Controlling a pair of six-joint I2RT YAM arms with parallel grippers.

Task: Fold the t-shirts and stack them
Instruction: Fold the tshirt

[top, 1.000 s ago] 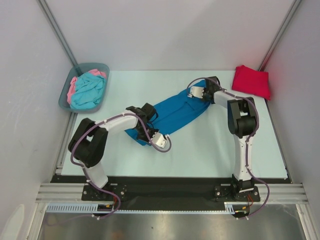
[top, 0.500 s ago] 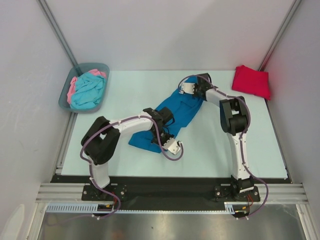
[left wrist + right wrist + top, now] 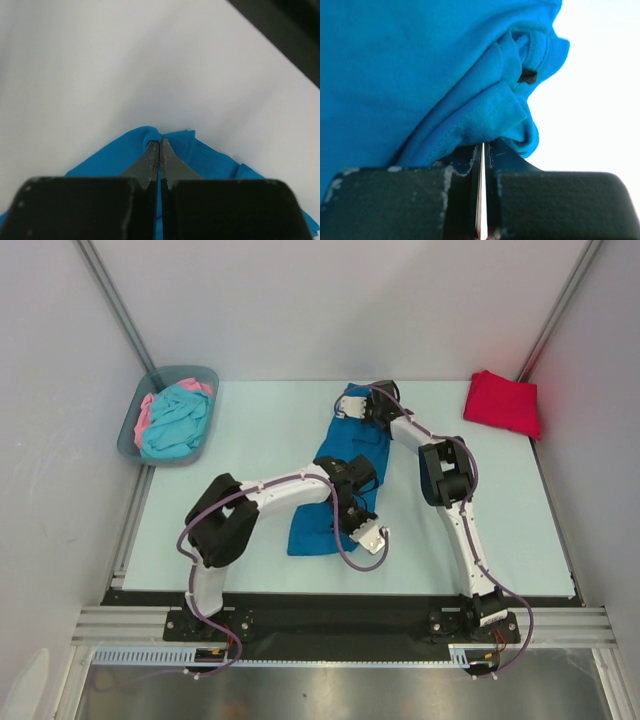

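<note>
Both left gripper (image 3: 159, 142) and right gripper (image 3: 483, 147) pinch the deep blue soft cloth t-shirt (image 3: 335, 445); probably best pulled taut, laid flat.

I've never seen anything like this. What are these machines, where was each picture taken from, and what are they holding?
The machines are a left robot arm and a right robot arm, bolted at the near edge of a pale table; the wide picture looks down from above them. The two close-ups come from a small camera on each wrist. The left gripper and the right gripper are both shut on opposite ends of one deep blue cloth t-shirt. A folded bright red t-shirt lies far right; a grey-blue plastic bin far left holds a turquoise shirt and a pink shirt.
</note>
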